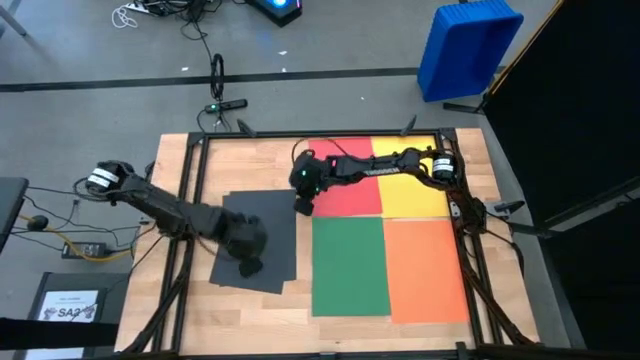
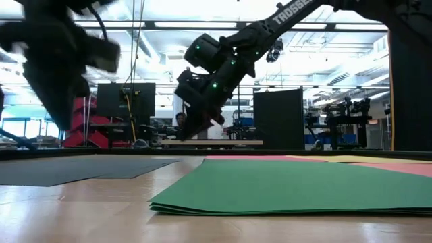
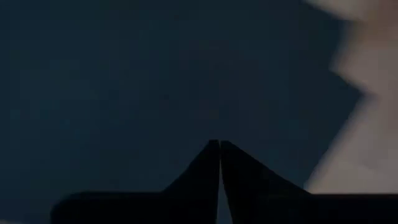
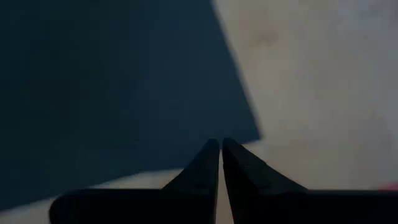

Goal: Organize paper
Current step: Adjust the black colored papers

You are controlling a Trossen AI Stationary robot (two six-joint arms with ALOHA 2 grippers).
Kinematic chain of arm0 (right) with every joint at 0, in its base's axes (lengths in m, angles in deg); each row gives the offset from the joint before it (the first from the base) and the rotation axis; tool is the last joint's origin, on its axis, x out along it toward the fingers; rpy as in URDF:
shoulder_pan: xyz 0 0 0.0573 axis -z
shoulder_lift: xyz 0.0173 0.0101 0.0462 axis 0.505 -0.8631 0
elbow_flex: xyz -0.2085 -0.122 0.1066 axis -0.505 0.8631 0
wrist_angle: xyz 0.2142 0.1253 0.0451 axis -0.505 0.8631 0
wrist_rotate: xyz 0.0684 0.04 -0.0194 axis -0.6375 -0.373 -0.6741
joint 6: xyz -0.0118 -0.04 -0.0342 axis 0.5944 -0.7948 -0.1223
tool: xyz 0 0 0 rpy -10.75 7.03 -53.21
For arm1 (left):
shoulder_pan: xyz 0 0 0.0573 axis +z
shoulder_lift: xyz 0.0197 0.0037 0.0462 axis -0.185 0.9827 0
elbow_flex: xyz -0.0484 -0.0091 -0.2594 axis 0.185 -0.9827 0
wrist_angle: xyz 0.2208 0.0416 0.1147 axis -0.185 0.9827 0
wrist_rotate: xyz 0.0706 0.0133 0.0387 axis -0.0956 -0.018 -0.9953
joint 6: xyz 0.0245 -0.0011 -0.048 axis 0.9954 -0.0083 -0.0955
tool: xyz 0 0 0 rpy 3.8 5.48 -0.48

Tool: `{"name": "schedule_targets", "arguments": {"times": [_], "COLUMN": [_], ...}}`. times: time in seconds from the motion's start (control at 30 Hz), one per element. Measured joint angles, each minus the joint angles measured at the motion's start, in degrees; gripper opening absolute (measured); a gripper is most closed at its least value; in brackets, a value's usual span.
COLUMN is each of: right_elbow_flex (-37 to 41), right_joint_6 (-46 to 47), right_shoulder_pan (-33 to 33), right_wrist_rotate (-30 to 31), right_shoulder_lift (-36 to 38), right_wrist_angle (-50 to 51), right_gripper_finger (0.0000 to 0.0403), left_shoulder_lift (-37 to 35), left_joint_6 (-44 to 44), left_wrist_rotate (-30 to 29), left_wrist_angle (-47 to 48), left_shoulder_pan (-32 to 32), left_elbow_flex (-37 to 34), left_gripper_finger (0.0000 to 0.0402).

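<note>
On the wooden table [image 1: 250,150] five paper stacks are seen. The dark grey paper [image 1: 268,222] is laid at 9 o'clock, slightly turned. The red paper [image 1: 350,195] and yellow paper [image 1: 410,195] are placed at 12 to 1 o'clock, the green paper [image 1: 348,265] and orange paper [image 1: 425,268] below them. The left gripper [image 1: 250,266] is held closed over the dark sheets. The right gripper [image 1: 303,205], also closed and empty, is positioned at their upper right corner.

Dark grey paper [image 1: 262,232], red sheet [image 1: 352,190], yellow sheet [image 1: 412,193], green sheet [image 1: 349,264], orange sheet [image 1: 425,268], blue bin [image 1: 467,48].
</note>
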Motion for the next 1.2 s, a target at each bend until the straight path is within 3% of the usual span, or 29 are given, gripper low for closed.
{"name": "schedule_targets", "arguments": {"times": [0.17,0.4,0.6,1.0,1.07,1.2], "right_elbow_flex": [-2.0,-3.8,-3.7,-3.7,-3.7,-3.7], "right_joint_6": [-0.4,-0.4,-0.9,-3.7,-4.5,-5.1], "right_shoulder_pan": [4.6,7.0,6.2,-0.6,-3.1,-8.6], "right_wrist_rotate": [-4.7,-9.6,-13.6,-13.5,-12.7,-9.9], "right_shoulder_lift": [0.0,0.1,0.1,0.6,1.0,1.8], "right_wrist_angle": [-2.6,-3.2,0.9,7.8,8.4,9.0], "right_gripper_finger": [0.0,0.0,0.0,0.0,0.0,0.0], "left_shoulder_lift": [4.6,16.5,18.1,19.4,17.7,8.6], "left_joint_6": [-1.8,-1.7,1.4,4.7,6.6,10.1], "left_wrist_rotate": [1.9,8.9,9.3,11.9,10.7,1.9], "left_wrist_angle": [-10.1,-25.3,-20.7,-20.6,-19.1,-12.0], "left_shoulder_pan": [-8.6,-12.7,-12.2,-7.6,-6.7,-4.9], "left_elbow_flex": [0.2,0.9,5.5,5.4,5.4,5.5], "left_gripper_finger": [0.0,0.0,0.0,0.0,0.0,0.0]}}
